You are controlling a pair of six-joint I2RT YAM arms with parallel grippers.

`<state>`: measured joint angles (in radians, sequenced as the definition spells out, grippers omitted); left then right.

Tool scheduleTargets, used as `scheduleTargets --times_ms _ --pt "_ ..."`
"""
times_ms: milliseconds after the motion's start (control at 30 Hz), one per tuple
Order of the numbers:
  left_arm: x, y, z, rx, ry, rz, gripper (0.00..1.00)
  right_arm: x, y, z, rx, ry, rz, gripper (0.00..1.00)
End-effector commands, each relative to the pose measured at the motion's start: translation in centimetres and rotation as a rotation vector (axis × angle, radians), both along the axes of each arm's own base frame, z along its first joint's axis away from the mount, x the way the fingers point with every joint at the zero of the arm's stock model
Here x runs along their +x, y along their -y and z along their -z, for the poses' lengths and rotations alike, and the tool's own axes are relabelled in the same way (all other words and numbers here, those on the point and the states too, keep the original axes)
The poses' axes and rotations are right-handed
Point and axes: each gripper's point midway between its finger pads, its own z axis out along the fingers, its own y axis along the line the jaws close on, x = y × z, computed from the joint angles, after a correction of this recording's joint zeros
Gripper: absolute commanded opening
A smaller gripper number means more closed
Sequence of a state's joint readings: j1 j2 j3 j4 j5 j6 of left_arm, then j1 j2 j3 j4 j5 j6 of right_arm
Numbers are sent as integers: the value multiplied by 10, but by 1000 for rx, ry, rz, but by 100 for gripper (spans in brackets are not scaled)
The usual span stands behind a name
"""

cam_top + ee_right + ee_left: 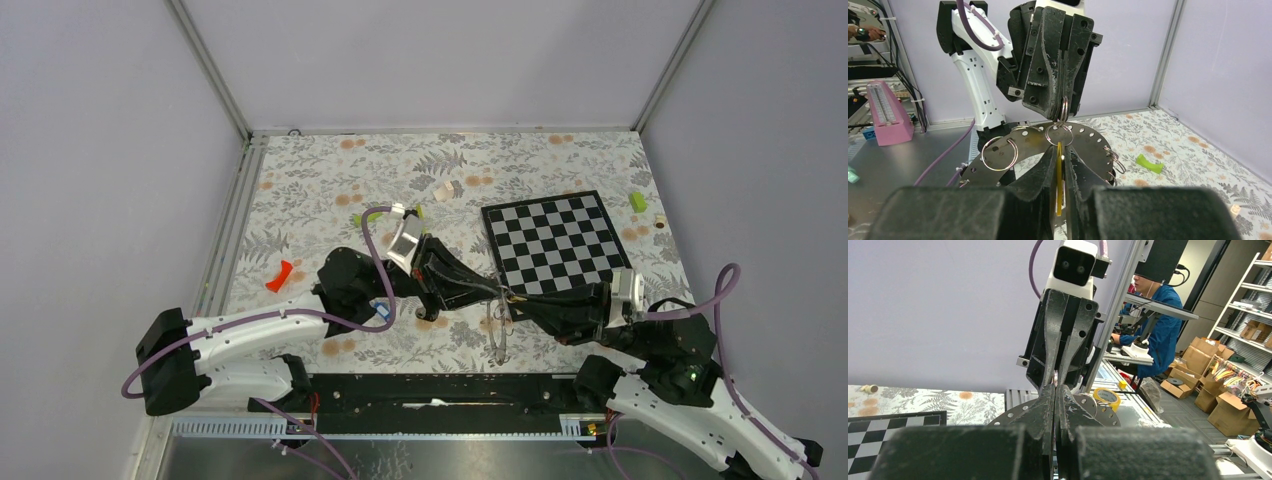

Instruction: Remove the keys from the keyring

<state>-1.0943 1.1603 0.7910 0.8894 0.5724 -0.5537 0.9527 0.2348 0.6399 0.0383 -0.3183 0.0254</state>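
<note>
Your left claw (1060, 119) is pinched fully shut on a small split ring (1064, 106) at the top of the keyring (1088, 139). That hoop is held up between both claws, over the front middle of the worktop, just beside the chessboard's (556, 243) near left corner. Your right claw (1060, 152) is closed tight on a yellow-tagged key (1059, 192) — tip to tip with the left.

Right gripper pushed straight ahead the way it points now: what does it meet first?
Probably the keyring just ahead of the yellow key it holds, then the left gripper pinching a small ring; depth is unclear.
</note>
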Motion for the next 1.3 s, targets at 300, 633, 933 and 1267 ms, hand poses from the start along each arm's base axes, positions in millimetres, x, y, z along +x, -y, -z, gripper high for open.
scheduleTargets --times_ms 300,633,933,1267 --pt "23 -16 -30 -94 -28 -167 0 -7 16 -27 61 49 21 5" --pt "38 -17 -27 -93 -55 -250 0 -14 14 -29 74 50 -19 5" --pt "37 -19 -27 -102 -51 -250 0 -11 -3 -16 43 18 -66 4" --pt "34 -17 -28 -105 -43 -230 0 -5 -13 0 16 -14 -73 5"
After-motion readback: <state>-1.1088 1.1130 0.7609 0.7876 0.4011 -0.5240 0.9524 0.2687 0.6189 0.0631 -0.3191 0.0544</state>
